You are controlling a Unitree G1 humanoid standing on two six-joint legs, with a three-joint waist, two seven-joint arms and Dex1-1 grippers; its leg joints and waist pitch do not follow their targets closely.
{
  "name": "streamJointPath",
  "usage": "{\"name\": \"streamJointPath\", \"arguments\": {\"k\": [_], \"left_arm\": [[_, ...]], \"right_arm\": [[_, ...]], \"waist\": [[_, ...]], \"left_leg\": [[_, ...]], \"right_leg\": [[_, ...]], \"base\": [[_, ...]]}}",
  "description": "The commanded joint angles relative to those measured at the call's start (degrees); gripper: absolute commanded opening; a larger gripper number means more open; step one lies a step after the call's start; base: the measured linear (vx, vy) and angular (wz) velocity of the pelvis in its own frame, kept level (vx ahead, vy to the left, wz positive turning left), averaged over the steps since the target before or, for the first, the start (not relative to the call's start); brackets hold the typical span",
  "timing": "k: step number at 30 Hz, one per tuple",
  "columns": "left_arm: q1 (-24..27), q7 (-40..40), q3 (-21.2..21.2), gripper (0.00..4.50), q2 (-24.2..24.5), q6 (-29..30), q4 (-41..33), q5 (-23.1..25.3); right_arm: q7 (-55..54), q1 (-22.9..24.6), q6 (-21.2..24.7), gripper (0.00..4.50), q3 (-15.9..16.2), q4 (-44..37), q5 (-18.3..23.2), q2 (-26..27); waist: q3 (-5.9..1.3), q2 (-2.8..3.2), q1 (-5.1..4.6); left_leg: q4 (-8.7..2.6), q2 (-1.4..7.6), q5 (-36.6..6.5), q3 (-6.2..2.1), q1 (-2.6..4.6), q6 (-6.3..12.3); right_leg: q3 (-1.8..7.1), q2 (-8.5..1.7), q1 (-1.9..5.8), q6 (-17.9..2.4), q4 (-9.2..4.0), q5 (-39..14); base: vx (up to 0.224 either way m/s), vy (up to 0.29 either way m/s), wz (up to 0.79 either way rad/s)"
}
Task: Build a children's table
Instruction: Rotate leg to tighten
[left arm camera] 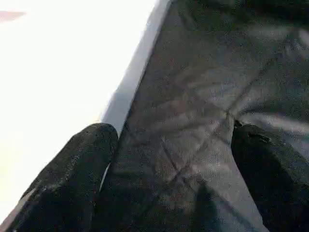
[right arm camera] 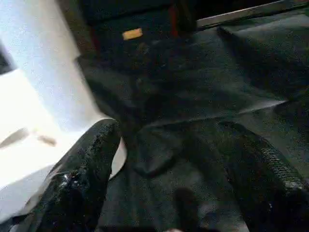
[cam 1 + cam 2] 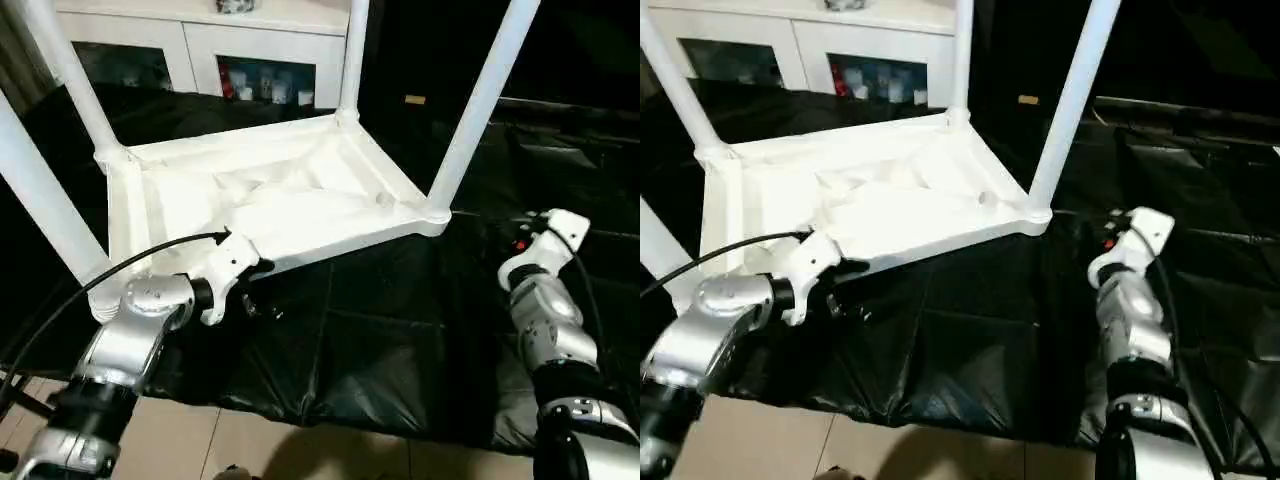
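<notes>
Left eye view showed the children's table (image 3: 270, 200) lying upside down on the black-sheeted folding table (image 3: 400, 330), ribbed underside up, with four legs rising from its corner sockets. The left gripper (image 1: 169, 183) sat at the table top's near edge, its fingers (image 1: 72, 179) spread apart, one just beside the white rim. The right gripper (image 2: 169, 179) hovered near the near right corner socket (image 3: 436, 213), its fingers (image 2: 82, 179) likewise apart, holding nothing. A white cabinet with glass doors (image 3: 200, 50) stood behind the folding table.
</notes>
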Motion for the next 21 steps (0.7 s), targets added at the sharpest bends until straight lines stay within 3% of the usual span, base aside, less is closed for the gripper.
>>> {"name": "streamJointPath", "arguments": {"k": [1, 3, 4, 6, 10, 12, 13, 14, 15, 17, 18, 19, 20, 21], "left_arm": [[3.42, 5.13, 3.73, 4.41, -1.67, -1.09, -5.03, -2.00], [4.75, 5.89, 4.37, 4.41, -2.13, -1.06, -6.20, -2.45], [6.74, 6.93, 5.81, 4.41, -3.11, -0.55, -8.27, -3.71], [9.68, 7.38, 7.65, 4.41, -4.29, -1.28, -11.44, -6.24], [15.22, 5.39, 11.10, 4.41, -5.37, -0.31, -18.20, -12.70], [19.47, 2.85, 12.47, 4.41, -3.65, 3.12, -23.34, -16.51], [22.54, 1.32, 13.56, 4.41, -1.96, 5.07, -26.10, -18.65], [23.83, 0.72, 14.01, 4.41, -1.20, 5.82, -27.17, -19.47], [27.34, -0.86, 16.19, 4.41, 1.04, 7.23, -29.53, -21.14], [30.24, -1.90, 19.52, 4.41, 3.14, 9.07, -31.58, -23.53], [30.37, -1.96, 19.69, 4.41, 3.24, 9.14, -31.66, -23.65], [31.45, -2.38, 21.08, 4.41, 4.10, 9.76, -32.33, -24.64], [33.82, -3.87, 24.83, 4.41, 6.38, 10.73, -33.35, -26.48], [34.71, -4.39, 26.53, 4.41, 7.31, 11.16, -33.64, -27.14]], "right_arm": [[3.18, 3.70, 1.34, 3.54, 3.32, -5.59, -2.07, 0.43], [4.89, 4.80, 1.55, 3.54, 4.92, -7.29, -2.36, 0.55], [7.73, 6.45, 1.84, 3.54, 7.97, -10.21, -3.18, 0.59], [11.29, 8.46, 2.52, 3.54, 11.58, -14.08, -3.66, 0.71], [16.05, 10.86, 4.36, 3.54, 15.80, -19.52, -2.81, 1.17], [18.44, 12.02, 5.70, 3.54, 17.80, -22.23, -1.98, 1.59], [19.55, 12.80, 6.43, 3.54, 18.80, -23.54, -1.91, 1.91], [19.94, 13.13, 6.72, 3.54, 19.16, -24.03, -1.95, 2.04], [20.73, 14.10, 7.38, 3.54, 20.17, -25.13, -2.01, 2.29], [21.50, 15.02, 8.15, 3.54, 21.05, -26.07, -1.94, 2.44], [21.53, 15.06, 8.18, 3.54, 21.08, -26.11, -1.94, 2.45], [21.79, 15.38, 8.49, 3.54, 21.38, -26.45, -1.88, 2.53], [22.11, 15.65, 8.85, 3.54, 21.83, -26.48, -1.96, 2.80], [22.21, 15.66, 8.95, 3.54, 21.97, -26.33, -2.00, 2.95]], "waist": [[-4.13, -0.03, 0.15], [-3.99, -0.03, 0.21], [-3.89, 0.30, 0.11], [-3.63, 0.22, 0.02], [-3.56, -0.17, 0.08], [-3.30, -0.05, 0.11], [-3.26, -0.64, -0.02], [-3.29, -0.24, 0.10], [-3.03, -0.70, -0.03], [-2.92, -0.91, 0.03], [-2.79, -0.67, 0.14], [-2.71, -0.57, 0.29], [-2.63, -1.24, 0.32], [-2.58, -1.08, 0.37]], "left_leg": [[-3.20, 1.01, -7.22, -0.12, -0.15, 2.36], [-3.35, 1.04, -8.77, -0.12, -0.01, 2.51], [-3.42, 1.02, -9.73, -0.17, 0.07, 2.28], [-3.65, 1.13, -11.71, -0.27, 0.04, 2.02], [-3.73, 1.31, -13.40, -0.29, 0.18, 1.76], [-4.05, 1.44, -13.86, -0.45, 0.08, 1.87], [-4.13, 1.38, -14.56, -0.38, 0.16, 1.97], [-4.17, 1.45, -14.12, -0.55, 0.03, 1.92], [-4.29, 1.38, -14.75, -0.40, 0.00, 2.05], [-4.50, 1.37, -16.26, -0.51, 0.25, 1.59], [-4.55, 1.36, -16.84, -0.61, 0.28, 1.41], [-4.61, 1.41, -18.35, -0.56, 0.89, 0.97], [-4.62, 1.41, -18.94, -0.57, 0.85, 0.89], [-4.85, 1.28, -19.22, -0.93, 0.30, 0.58]], "right_leg": [[2.86, -3.93, 3.52, -11.35, -3.90, -4.64], [2.84, -3.97, 3.35, -10.46, -4.44, -7.77], [2.85, -3.85, 3.23, -10.22, -4.58, -9.45], [2.86, -3.89, 3.10, -9.27, -5.06, -12.53], [3.10, -3.93, 2.77, -8.61, -5.23, -15.23], [3.13, -3.85, 2.58, -8.30, -5.18, -16.24], [3.10, -3.63, 2.45, -7.83, -5.44, -17.12], [3.22, -3.78, 2.50, -7.99, -5.07, -16.02], [3.17, -3.51, 2.28, -7.60, -5.33, -17.15], [3.18, -3.48, 2.11, -7.19, -5.49, -19.19], [3.22, -3.57, 2.03, -7.02, -5.54, -19.88], [3.28, -3.42, 1.55, -6.65, -5.85, -20.99], [3.27, -3.46, 1.57, -6.62, -5.87, -21.26], [3.33, -3.77, 1.97, -6.41, -5.59, -22.24]], "base": [[0.000, 0.000, 0.00], [0.000, 0.000, 0.00], [0.000, 0.000, 0.00], [0.000, 0.000, 0.00], [0.000, 0.000, 0.00], [0.000, 0.000, 0.00], [0.000, 0.000, 0.00], [0.000, 0.000, 0.00], [0.000, 0.000, 0.00], [0.000, 0.000, 0.00], [0.000, 0.000, 0.00], [0.000, 0.000, 0.00], [0.000, 0.000, 0.00], [0.000, 0.000, 0.00]]}}
